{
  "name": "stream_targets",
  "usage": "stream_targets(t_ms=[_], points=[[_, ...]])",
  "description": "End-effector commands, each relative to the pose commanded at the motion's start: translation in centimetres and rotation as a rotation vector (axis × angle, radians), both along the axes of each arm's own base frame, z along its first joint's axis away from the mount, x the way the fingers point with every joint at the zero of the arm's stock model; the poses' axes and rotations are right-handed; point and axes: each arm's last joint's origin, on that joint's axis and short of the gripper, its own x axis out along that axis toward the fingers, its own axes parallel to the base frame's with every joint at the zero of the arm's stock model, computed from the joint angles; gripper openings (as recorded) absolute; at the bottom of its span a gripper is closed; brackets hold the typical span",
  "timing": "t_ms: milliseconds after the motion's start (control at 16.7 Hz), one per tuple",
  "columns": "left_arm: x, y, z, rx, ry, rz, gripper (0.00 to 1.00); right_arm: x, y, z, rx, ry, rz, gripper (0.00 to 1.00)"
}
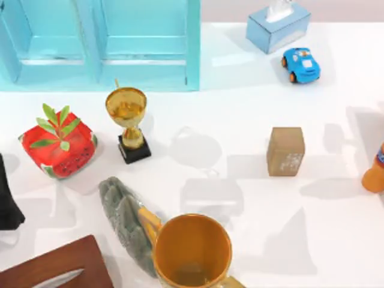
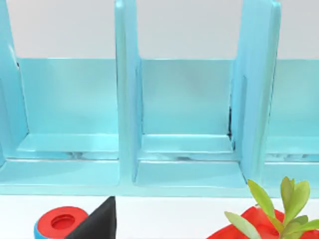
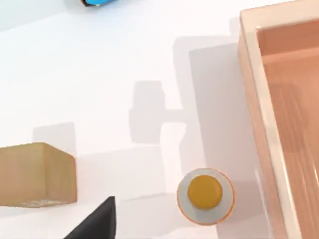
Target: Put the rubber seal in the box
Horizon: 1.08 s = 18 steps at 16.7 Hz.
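Closest to the overhead camera, an orange mug (image 1: 192, 250) is seen at the bottom edge of the top view, with a grey-green cloth (image 1: 123, 222) lying against its left side. Taking the rubber seal (image 1: 285, 151) as the landmark: it stands upright on the white table (image 1: 252, 108), right of centre, untouched by either hand, its whitish print facing the near edge. Well to its left a gold trophy (image 1: 127, 122) is set on a black base, and farther left a red cube with green leaves (image 1: 58, 144). Behind the seal a blue toy car (image 1: 301, 64) is parked just beside a light-blue tissue box (image 1: 277, 25). A turquoise shelf unit (image 1: 99, 42) fills the far left corner. To the seal's right, at the table's edge, part of an orange bottle (image 1: 374, 171) is cut off. A brown wooden object (image 1: 57, 267) lies at the near left corner.

From the right wrist view something more is learned: the seal (image 3: 36, 174) is seen near the bottle's orange cap (image 3: 205, 191), and beyond the bottle the pale wooden box (image 3: 279, 114) stands open. A dark fingertip (image 3: 94, 224) of the right hand is visible; how far that hand is open cannot be told.

From the left wrist view the shelf compartments (image 2: 184, 109) are faced head-on, with a dark fingertip (image 2: 97, 221) of the left hand, a red-and-blue cap (image 2: 60, 223) and the leafy cube (image 2: 269, 221). That hand's opening cannot be told either.
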Motion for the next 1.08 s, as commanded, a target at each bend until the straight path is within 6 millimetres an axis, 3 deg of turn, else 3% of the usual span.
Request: stream_targets(t_ms=[180,360,480,780,1080], points=[[0.0,0.0,0.0,0.000,0.000,0.000,1.00,6.8,2.8,0.2,0.012,0.222,0.024,1.00],[0.0,0.0,0.0,0.000,0.000,0.000,1.00,12.0,7.0,-2.2,-0.002,0.418,0.064,1.00],[0.0,0.0,0.0,0.000,0.000,0.000,1.00,14.1,10.1,-4.4,-0.022,0.521,0.094,1.00],[0.0,0.0,0.0,0.000,0.000,0.000,1.00,15.4,15.9,-8.0,-0.072,0.666,0.155,1.00],[0.0,0.0,0.0,0.000,0.000,0.000,1.00,15.4,16.5,-8.3,-0.078,0.679,0.162,1.00]])
